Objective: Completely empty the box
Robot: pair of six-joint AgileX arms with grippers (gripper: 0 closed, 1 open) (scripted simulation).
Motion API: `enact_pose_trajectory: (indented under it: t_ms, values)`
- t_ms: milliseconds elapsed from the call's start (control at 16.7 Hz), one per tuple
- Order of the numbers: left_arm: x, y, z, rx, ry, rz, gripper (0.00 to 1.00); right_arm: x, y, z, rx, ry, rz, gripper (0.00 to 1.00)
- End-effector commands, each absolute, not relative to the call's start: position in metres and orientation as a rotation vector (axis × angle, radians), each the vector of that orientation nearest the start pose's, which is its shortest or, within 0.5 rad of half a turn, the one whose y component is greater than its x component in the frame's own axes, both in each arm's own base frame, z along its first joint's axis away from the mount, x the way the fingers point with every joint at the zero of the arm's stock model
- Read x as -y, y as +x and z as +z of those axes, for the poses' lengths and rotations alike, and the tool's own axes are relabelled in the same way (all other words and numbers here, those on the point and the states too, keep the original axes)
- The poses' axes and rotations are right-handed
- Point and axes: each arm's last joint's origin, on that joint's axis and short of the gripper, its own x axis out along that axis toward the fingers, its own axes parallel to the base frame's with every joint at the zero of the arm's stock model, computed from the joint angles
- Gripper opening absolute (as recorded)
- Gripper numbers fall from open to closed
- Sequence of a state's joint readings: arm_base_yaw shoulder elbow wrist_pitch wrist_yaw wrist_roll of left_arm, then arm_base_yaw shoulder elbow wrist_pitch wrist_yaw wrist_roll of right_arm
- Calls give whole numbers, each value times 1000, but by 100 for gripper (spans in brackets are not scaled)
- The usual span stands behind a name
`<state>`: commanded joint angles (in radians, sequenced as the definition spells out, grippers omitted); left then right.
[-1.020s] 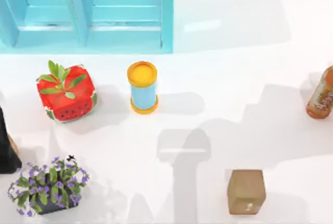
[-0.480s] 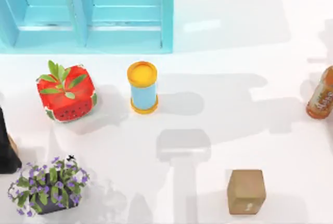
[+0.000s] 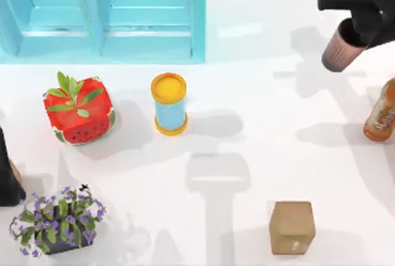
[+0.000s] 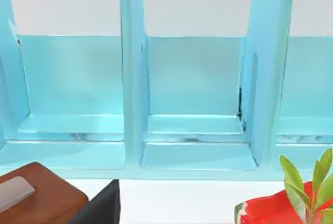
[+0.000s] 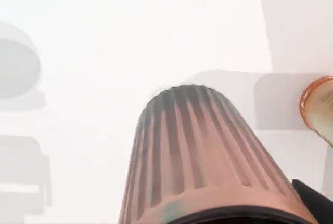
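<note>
The box [image 3: 199,16] is a light blue crate with upright dividers at the table's back left. Its compartments look bare from above, and in the left wrist view the box [image 4: 132,78] shows bare floors too. My right gripper [image 3: 357,26] hangs above the table's back right, shut on a ribbed pinkish-brown cup [image 3: 338,49] that tilts down and to the left. The right wrist view looks along that cup [image 5: 197,156] toward the white table.
On the table stand a watermelon-patterned cube with leaves [image 3: 79,110], a blue can with a yellow lid [image 3: 169,103], an orange bottle [image 3: 382,113] at the right edge, a brown carton [image 3: 292,227], a purple flower pot [image 3: 55,220] and a black object [image 3: 7,173] at the left edge.
My right gripper has come into the top view at the back right, carrying the ribbed cup. Before, only its shadow crossed the table. The other objects have not moved.
</note>
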<state>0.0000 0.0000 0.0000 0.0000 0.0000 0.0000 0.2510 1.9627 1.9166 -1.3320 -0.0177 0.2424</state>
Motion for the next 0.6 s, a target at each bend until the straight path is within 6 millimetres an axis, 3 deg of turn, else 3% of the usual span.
enact_pose_trajectory:
  t_ms: [180, 360, 600]
  values:
    - [1, 106, 160, 0, 0, 0, 100, -140, 377, 250, -1495, 19, 16, 0]
    - [1, 106, 160, 0, 0, 0, 100, -154, 375, 210, -1585, -13, -47, 0]
    - [1, 106, 160, 0, 0, 0, 100, -154, 375, 201, -1603, -20, -63, 0]
